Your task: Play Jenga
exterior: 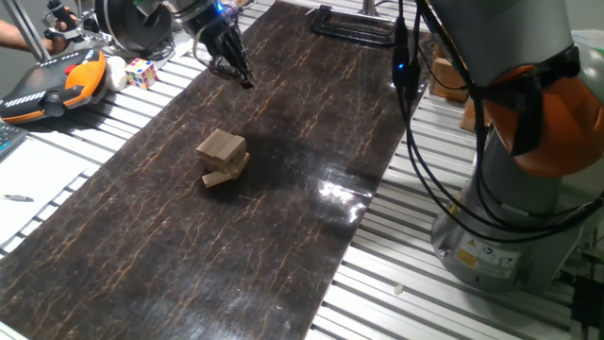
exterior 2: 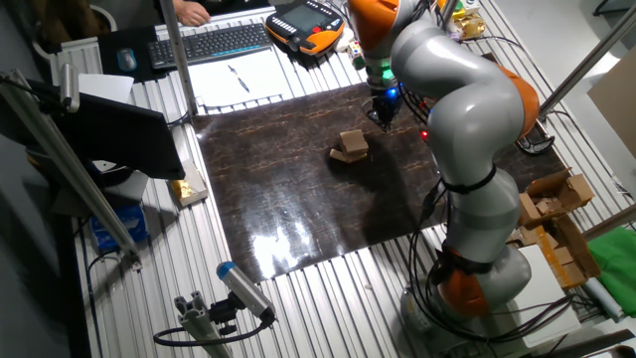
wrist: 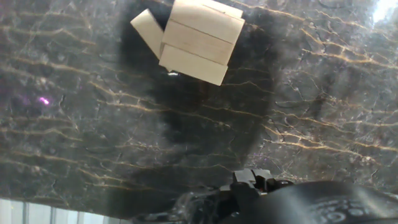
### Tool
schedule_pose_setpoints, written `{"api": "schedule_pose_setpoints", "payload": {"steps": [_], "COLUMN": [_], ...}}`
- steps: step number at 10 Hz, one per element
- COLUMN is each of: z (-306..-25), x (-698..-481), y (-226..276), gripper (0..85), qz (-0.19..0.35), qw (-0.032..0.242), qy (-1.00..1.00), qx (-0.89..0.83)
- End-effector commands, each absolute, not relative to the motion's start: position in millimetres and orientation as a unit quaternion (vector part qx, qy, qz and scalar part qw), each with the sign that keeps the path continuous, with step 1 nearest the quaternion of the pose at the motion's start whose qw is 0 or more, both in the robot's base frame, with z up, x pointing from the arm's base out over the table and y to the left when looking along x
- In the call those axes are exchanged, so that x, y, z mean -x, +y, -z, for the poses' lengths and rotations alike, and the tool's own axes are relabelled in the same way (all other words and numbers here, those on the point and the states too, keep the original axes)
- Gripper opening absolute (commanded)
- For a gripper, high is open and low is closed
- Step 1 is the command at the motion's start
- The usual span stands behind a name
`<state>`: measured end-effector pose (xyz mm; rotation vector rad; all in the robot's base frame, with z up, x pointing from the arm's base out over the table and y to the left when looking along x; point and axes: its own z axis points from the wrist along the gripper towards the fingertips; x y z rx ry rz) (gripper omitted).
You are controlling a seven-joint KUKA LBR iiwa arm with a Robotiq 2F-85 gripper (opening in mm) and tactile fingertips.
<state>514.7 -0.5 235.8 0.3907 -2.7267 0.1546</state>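
The Jenga stack (exterior: 224, 156) is a small pile of pale wooden blocks on the dark marbled mat (exterior: 283, 246), with one lower block sticking out sideways. It also shows in the other fixed view as the Jenga stack (exterior 2: 351, 147) and at the top of the hand view as the Jenga stack (wrist: 196, 40). My gripper (exterior: 243, 77) hangs above the mat beyond the stack, apart from it, with its fingers together and nothing between them. The other fixed view has the gripper (exterior 2: 384, 117) just right of the stack. The gripper (wrist: 252, 180) is only a dark shape at the hand view's bottom edge.
A multicoloured puzzle cube (exterior: 142, 73) and an orange teach pendant (exterior: 57, 85) lie off the mat's far left. A black frame (exterior: 349, 24) rests at the mat's far end. Cables and the arm's base (exterior: 510, 217) stand to the right. A keyboard (exterior 2: 209, 42) sits behind.
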Motion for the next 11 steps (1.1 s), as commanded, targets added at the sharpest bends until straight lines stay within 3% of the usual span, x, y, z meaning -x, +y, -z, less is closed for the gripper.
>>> {"api": "schedule_pose_setpoints", "payload": {"steps": [1, 11], "z": [-235.8, -235.9], "x": [-514.8, -514.9], "y": [-0.6, -1.2], "gripper": [0.7, 0.7], "qz": [-0.056, -0.045], "qw": [0.19, 0.188], "qy": [-0.971, -0.974], "qx": [-0.135, -0.117]}}
